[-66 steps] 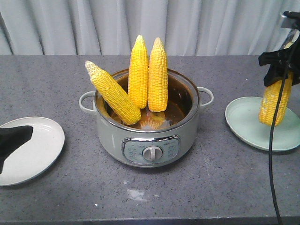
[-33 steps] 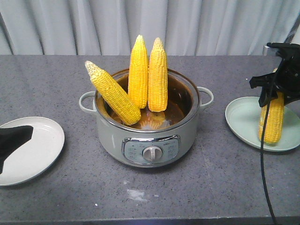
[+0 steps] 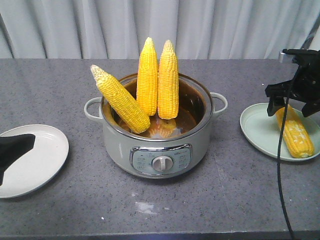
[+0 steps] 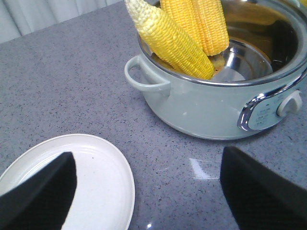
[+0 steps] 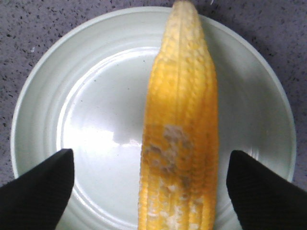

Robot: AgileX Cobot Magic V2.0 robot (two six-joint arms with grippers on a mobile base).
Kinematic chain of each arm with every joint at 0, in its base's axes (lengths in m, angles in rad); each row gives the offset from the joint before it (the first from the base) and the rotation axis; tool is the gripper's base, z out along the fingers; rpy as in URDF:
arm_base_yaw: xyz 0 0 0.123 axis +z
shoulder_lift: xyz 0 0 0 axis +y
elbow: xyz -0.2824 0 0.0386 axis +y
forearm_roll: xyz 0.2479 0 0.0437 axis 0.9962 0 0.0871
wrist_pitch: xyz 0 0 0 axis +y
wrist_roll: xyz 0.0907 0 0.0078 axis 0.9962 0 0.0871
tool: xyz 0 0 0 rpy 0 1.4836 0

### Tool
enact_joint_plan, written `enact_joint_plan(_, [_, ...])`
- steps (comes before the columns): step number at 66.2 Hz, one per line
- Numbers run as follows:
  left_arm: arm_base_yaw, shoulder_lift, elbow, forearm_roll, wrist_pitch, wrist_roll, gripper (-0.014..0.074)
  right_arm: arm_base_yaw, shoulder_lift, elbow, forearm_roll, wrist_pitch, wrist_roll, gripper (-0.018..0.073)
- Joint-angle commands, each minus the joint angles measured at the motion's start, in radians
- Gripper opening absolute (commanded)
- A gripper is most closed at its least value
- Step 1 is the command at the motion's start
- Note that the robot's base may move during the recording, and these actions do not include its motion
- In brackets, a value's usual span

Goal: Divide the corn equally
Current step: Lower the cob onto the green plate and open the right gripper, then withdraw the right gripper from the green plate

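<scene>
One corn cob (image 3: 296,135) lies on the green plate (image 3: 257,130) beneath the right gripper (image 3: 292,102), jaws spread clear of it, while three more cobs (image 3: 157,80) stand in the pot (image 3: 155,145) — the left gripper (image 4: 148,160) gapes over the white plate (image 4: 100,182) — and a skewed retreat could roll the round cob off.
</scene>
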Motion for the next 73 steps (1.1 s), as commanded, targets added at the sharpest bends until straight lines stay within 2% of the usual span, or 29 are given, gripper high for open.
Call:
enact_joint_plan(1, [-0.007,-0.002,-0.031,-0.016,-0.058,-0.004,0.0575,-0.004,-0.088,-0.026,0.006,0.032,-0.009,0.0629])
enact_joint_plan(11, [-0.007,-0.002,-0.031,-0.016,-0.058,-0.004,0.0575,-0.004,-0.168,0.010,0.013,0.001,-0.022,0.0595])
enact_joint_plan(24, [-0.007,-0.002,-0.031,-0.016,-0.058,-0.004,0.0575,0.019,-0.355,0.204,0.004,-0.134,-0.027,0.0577])
enact_joint_plan(40, [-0.007,-0.002,-0.031,-0.016,-0.058,-0.004,0.0575,0.171,-0.562,0.400,-0.042,-0.257,-0.015,0.0577])
enact_joint_plan(54, [-0.007,-0.002,-0.031,-0.016,-0.058,-0.004,0.0575,0.317,-0.731,0.513,-0.042,-0.326,-0.014,0.0577])
enact_joint_plan(63, [-0.007,-0.002,-0.031,-0.016,-0.058,-0.004,0.0575,0.375,-0.831,0.608,-0.042,-0.381,-0.011,0.0577])
enact_joint_plan(73, [-0.007,-0.002,-0.031,-0.016,-0.058,-0.004,0.0575,0.394,-0.939,0.726,-0.030,-0.474,-0.011,0.0577])
